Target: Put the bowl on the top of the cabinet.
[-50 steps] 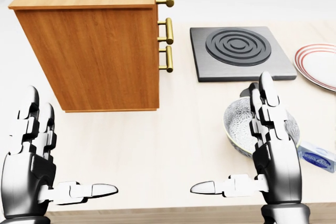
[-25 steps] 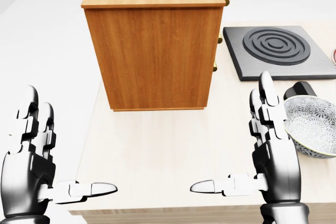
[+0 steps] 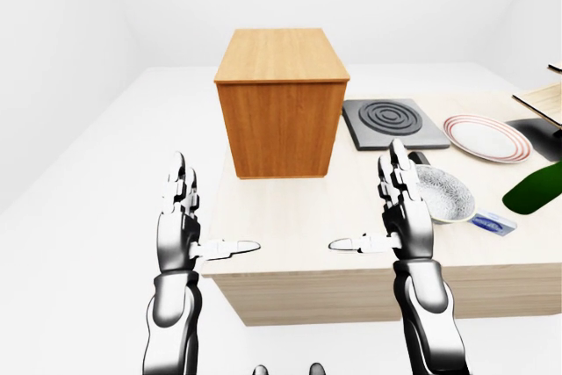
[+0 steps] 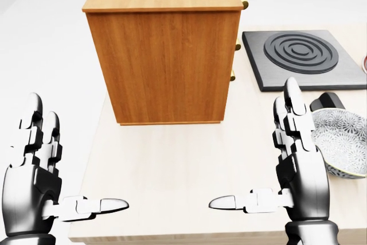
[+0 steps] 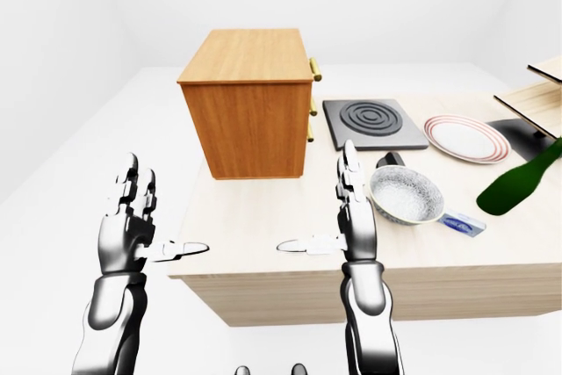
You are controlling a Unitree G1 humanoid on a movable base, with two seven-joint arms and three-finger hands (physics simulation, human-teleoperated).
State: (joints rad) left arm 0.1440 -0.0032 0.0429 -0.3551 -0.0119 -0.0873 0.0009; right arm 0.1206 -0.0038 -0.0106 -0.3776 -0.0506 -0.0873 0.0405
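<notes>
The wooden cabinet (image 4: 166, 55) stands on the pale table, its flat top bare and its brass handles facing the view's right. A patterned grey-white bowl (image 4: 344, 140) sits on the table at the right edge of the head view, just right of my right hand (image 4: 252, 142). That hand is open, fingers pointing up and thumb stretched left, beside the bowl and not round it. My left hand (image 4: 77, 153) is open in the same pose at the lower left, beyond the table's left edge. Neither hand holds anything.
A black hotplate (image 4: 298, 55) lies right of the cabinet, with a small black object (image 4: 327, 100) just above the bowl. Further right are a red-rimmed plate (image 5: 465, 138), a green bottle (image 5: 518, 182), a blue packet (image 5: 461, 223) and a wooden shelf (image 5: 537, 94). The table's near left corner (image 4: 80, 228) is close.
The whole picture has shifted: the camera moved left, so the cabinet and the bowl now stand further right in the view. Both hands keep the same open pose.
</notes>
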